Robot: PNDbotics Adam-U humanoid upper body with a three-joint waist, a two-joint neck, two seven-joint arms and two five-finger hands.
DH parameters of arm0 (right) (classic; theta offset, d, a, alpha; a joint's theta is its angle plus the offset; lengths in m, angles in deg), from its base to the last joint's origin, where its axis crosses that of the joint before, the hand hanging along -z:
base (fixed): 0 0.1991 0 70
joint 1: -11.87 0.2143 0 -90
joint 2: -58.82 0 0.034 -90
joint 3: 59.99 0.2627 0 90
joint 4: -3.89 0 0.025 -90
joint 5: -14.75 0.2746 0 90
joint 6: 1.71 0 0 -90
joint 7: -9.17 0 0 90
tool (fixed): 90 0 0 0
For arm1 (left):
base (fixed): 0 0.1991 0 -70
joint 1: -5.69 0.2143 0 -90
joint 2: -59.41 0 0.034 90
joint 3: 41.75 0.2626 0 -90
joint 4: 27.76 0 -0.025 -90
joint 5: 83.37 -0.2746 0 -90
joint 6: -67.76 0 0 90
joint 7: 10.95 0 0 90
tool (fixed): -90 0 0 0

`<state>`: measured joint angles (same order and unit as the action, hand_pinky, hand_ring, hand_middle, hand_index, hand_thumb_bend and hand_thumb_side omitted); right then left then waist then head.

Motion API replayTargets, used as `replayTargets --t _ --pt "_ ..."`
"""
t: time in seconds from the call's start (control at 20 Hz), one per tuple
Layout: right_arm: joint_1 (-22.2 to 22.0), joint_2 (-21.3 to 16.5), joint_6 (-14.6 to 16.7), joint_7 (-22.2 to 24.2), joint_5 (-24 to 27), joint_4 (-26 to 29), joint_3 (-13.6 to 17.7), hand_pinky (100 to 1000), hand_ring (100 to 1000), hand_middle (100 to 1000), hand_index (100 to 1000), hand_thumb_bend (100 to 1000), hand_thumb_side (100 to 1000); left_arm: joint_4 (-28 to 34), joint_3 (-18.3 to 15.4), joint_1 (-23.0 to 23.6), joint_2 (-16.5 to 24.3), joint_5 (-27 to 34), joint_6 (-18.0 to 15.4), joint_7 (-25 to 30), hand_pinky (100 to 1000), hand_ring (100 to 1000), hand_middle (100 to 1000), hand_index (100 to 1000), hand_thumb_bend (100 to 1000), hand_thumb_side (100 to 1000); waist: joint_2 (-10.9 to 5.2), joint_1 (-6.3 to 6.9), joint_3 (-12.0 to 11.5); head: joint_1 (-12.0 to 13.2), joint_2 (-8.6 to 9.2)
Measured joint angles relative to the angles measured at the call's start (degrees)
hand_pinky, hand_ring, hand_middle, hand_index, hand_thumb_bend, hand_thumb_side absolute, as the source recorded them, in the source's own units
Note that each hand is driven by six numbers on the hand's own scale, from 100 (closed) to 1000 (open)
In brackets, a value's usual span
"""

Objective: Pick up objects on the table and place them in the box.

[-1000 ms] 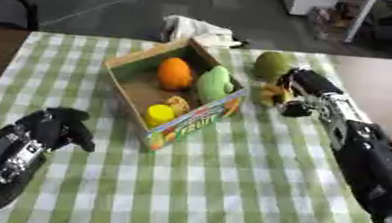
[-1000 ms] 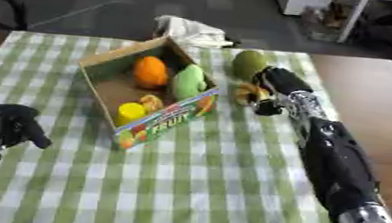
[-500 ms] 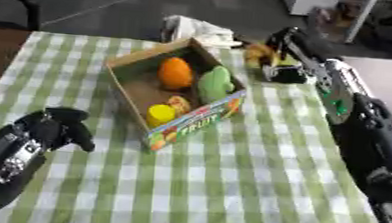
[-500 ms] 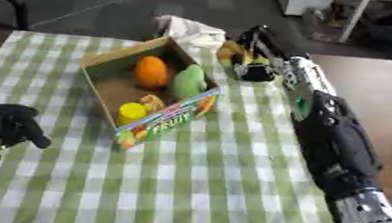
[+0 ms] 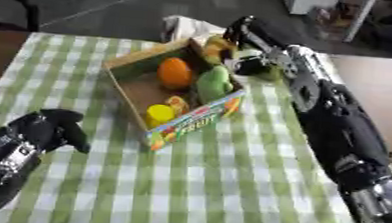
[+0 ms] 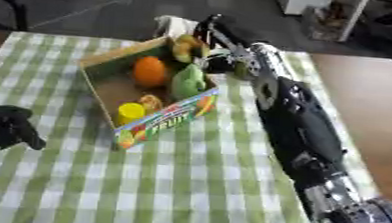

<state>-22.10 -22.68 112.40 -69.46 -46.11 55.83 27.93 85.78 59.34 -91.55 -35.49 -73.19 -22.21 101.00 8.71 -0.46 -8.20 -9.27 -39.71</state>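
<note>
An open cardboard box point(image 5: 195, 118) with a colourful front stands on the green checked cloth. It holds an orange point(image 5: 174, 73), a green fruit point(image 5: 212, 83), a yellow piece point(image 5: 159, 114) and a small orange piece point(image 5: 178, 103). My right hand point(image 5: 244, 33) is curled on a yellow-brown object point(image 5: 215, 47) and holds it over the box's far right corner. A round green fruit point(image 5: 270, 72) lies just right of the box, partly hidden by my right arm. My left hand point(image 5: 47, 126) rests relaxed at the lower left, holding nothing.
A white crumpled cloth point(image 5: 185, 26) lies behind the box at the table's far edge. Bare brown tabletop point(image 5: 379, 88) shows to the right of the checked cloth. My right forearm point(image 5: 339, 125) stretches along the right side of the table.
My right hand has lifted the yellow-brown object from beside the round green fruit and carried it left, up over the box's far corner. My left hand has stayed put.
</note>
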Motion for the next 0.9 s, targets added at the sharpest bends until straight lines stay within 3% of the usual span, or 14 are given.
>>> replayTargets --t 0.25,0.5,0.7,0.9 --pt "0.0 2.1 1.2 -0.9 -5.0 -0.4 -1.1 776 654 544 780 100 226 0.0 0.0 0.0 0.0 0.0 0.1 0.1 670 572 557 779 100 751 0.05 -0.08 -0.1 -0.3 0.0" --pt "0.0 2.2 3.0 -4.1 -13.8 1.3 -2.5 817 751 708 940 100 298 0.0 0.0 0.0 0.0 0.0 0.2 0.2 671 573 558 780 100 754 0.05 -0.36 -0.2 -0.4 0.01" --pt "0.4 2.0 4.4 -5.2 -19.7 2.5 -2.9 846 826 833 980 100 310 0.0 0.0 0.0 0.0 0.0 0.4 0.3 671 573 558 780 100 754 0.05 -0.4 -0.2 -0.4 0.02" --pt "0.7 1.1 5.8 -2.6 -21.2 2.6 -2.6 852 847 893 987 100 310 0.0 0.0 0.0 0.0 0.0 0.4 0.3 671 573 558 780 100 755 0.05 -0.43 -0.1 -0.4 0.02"
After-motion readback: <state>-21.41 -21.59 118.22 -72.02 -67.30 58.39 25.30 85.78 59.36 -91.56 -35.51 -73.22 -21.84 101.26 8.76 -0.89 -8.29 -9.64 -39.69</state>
